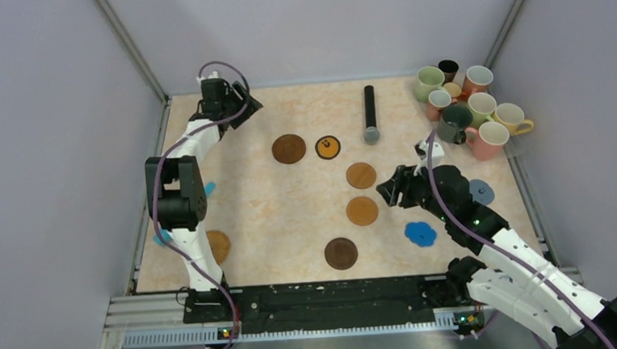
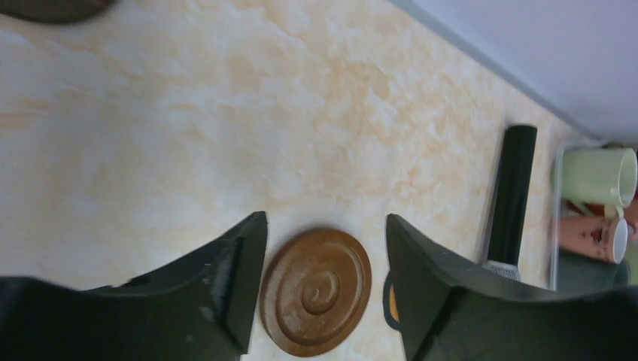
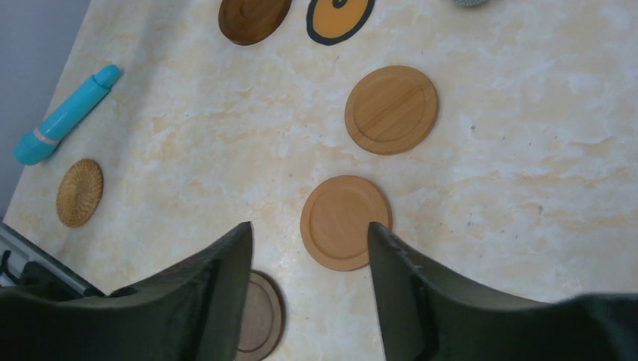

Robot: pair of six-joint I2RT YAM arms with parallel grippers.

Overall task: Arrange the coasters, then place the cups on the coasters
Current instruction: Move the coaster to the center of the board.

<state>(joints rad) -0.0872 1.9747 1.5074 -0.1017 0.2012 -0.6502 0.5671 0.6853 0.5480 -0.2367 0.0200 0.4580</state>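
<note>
Black cylinder [image 1: 370,110] between coasters [image 1: 360,175] and cups [image 1: 481,106]; left gripper [image 2: 325,226], right gripper [image 3: 308,227] spread, empty

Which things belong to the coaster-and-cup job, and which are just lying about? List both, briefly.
Job: dark brown coaster, black-and-orange coaster, farther tan coaster, nearer tan coaster, nearest brown coaster, blue flower coaster, grey-blue coaster, woven coaster, cups.
Lying about: black cylinder, turquoise tube.
</note>
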